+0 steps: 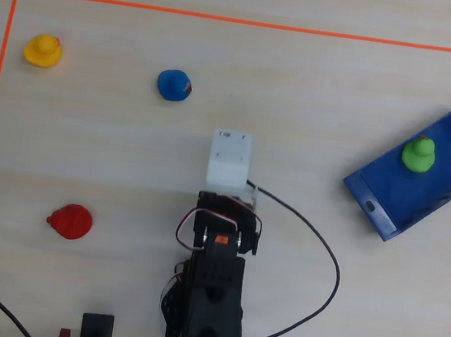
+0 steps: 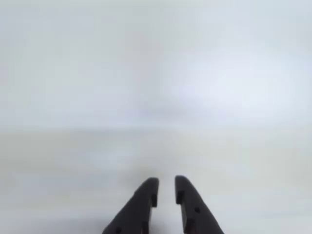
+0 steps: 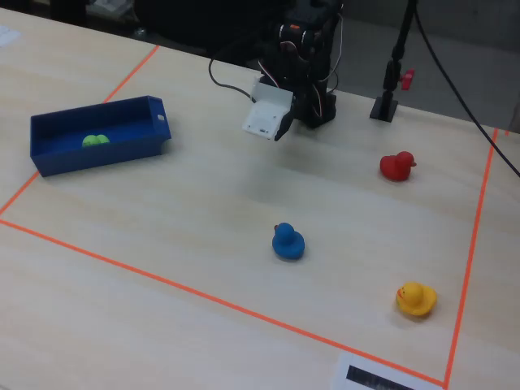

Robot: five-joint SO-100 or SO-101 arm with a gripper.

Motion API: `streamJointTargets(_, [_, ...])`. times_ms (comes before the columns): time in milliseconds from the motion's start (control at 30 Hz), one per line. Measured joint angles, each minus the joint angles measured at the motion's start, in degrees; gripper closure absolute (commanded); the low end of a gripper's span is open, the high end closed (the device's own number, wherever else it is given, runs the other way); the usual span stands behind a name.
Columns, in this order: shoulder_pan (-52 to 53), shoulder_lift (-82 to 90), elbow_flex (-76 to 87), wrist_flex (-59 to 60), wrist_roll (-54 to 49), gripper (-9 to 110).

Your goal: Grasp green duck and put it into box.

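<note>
The green duck [image 1: 418,154] sits inside the dark blue box [image 1: 371,203] at the right edge of the overhead view. In the fixed view the duck [image 3: 95,140] shows just above the front wall of the box [image 3: 97,154] at the left. The arm [image 1: 215,275] is folded back at the table's near middle, far from the box, with a white camera block [image 1: 230,159] at its front. In the wrist view my gripper [image 2: 165,181] shows two dark fingers a narrow gap apart with nothing between them, over a blurred pale background.
A blue duck [image 1: 173,85], a yellow duck [image 1: 43,51] and a red duck [image 1: 70,221] stand on the wooden table left of the arm. Orange tape [image 1: 228,19] outlines the work area. A black cable [image 1: 326,257] loops right of the arm. A black stand [image 3: 386,104] is by the base.
</note>
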Motion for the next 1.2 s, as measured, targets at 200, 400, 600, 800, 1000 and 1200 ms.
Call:
streamJointTargets(200, [-3.08, 15.82, 11.34, 2.72, -1.32, 101])
streamJointTargets(400, [-5.10, 20.92, 16.88, 2.46, -2.55, 101])
streamJointTargets(600, [-6.68, 22.76, 18.81, 2.37, -2.72, 101])
streamJointTargets(800, [-6.94, 22.85, 20.13, 2.20, -2.72, 99])
streamJointTargets(1000, [-6.94, 22.85, 20.39, 1.93, -2.72, 97])
streamJointTargets(1200, [-6.94, 22.85, 20.39, 1.93, -2.72, 97])
